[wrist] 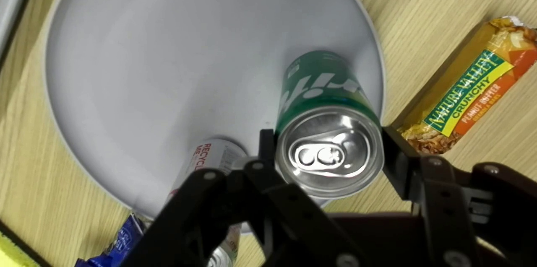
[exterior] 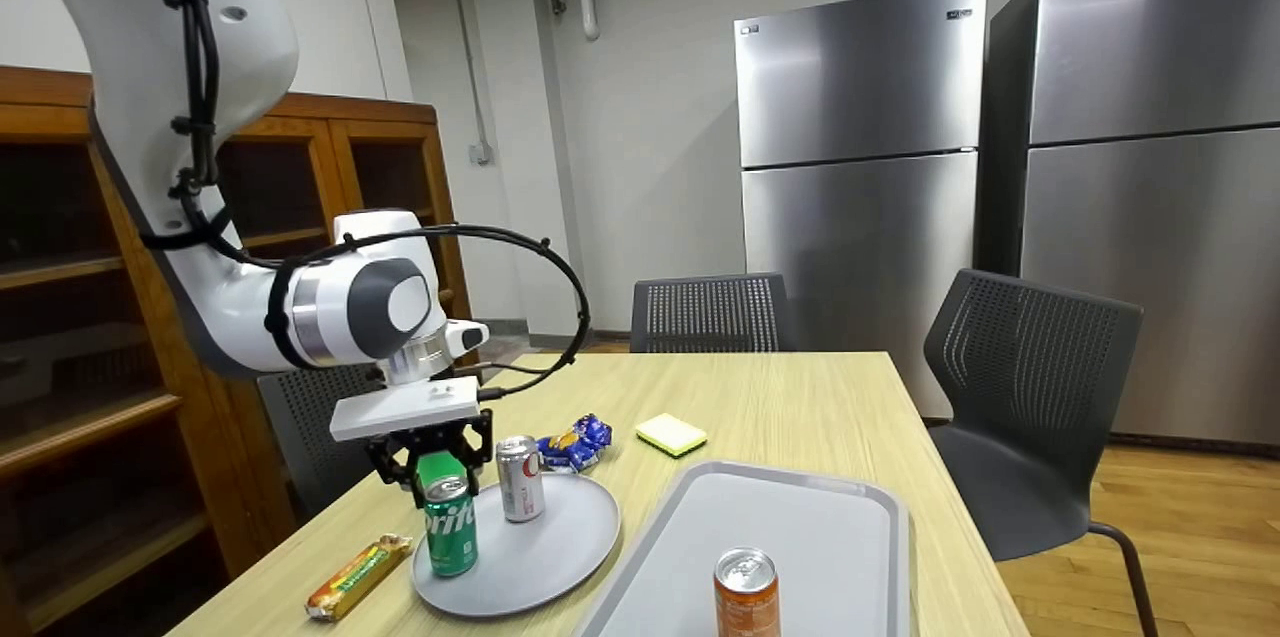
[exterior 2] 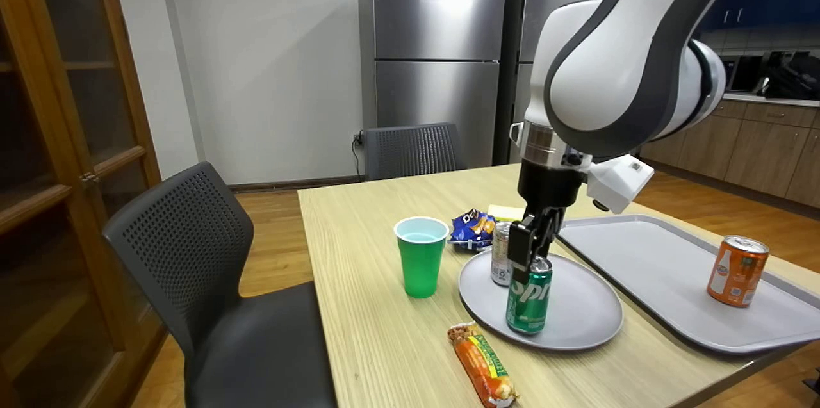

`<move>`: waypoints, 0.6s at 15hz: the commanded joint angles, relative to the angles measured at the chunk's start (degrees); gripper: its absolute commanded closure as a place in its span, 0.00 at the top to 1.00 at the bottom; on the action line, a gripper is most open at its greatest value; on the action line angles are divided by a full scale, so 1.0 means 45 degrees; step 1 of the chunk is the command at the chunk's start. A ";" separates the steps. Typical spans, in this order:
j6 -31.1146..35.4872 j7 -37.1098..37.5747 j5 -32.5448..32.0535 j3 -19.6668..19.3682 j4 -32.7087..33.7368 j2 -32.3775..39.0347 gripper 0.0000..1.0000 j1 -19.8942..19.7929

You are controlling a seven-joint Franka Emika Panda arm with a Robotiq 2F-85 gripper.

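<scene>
My gripper (wrist: 325, 133) is shut on a green Sprite can (wrist: 331, 91), one finger against each side just below the silver lid. The can is upright on a round grey plate (wrist: 168, 49), or barely above it; I cannot tell which. Both exterior views show the can (exterior: 452, 542) (exterior 2: 530, 305) and the gripper (exterior: 445, 494) around its top. A silver can (wrist: 209, 156) stands on the plate beside it, partly behind a finger in the wrist view. A wrapped granola bar (wrist: 470, 95) lies on the table just outside the plate.
A green cup (exterior 2: 421, 264) stands beside the plate. A blue snack bag (exterior: 580, 442) and a yellow sponge (exterior: 671, 434) lie beyond it. A grey tray (exterior: 820, 537) holds an orange can (exterior 2: 738, 273). Dark chairs (exterior: 1030, 397) (exterior 2: 205, 280) stand around the table.
</scene>
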 commanded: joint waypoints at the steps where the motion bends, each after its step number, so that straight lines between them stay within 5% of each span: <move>1: 0.0200 -0.0682 0.0315 0.0445 -0.0125 -0.0208 0.89 -0.0401; 3: 0.0204 -0.0822 0.0393 0.0524 -0.0149 -0.0326 0.99 -0.0461; 9: -0.0118 -0.1995 0.1875 0.1115 -0.0065 -0.0966 1.00 -0.1046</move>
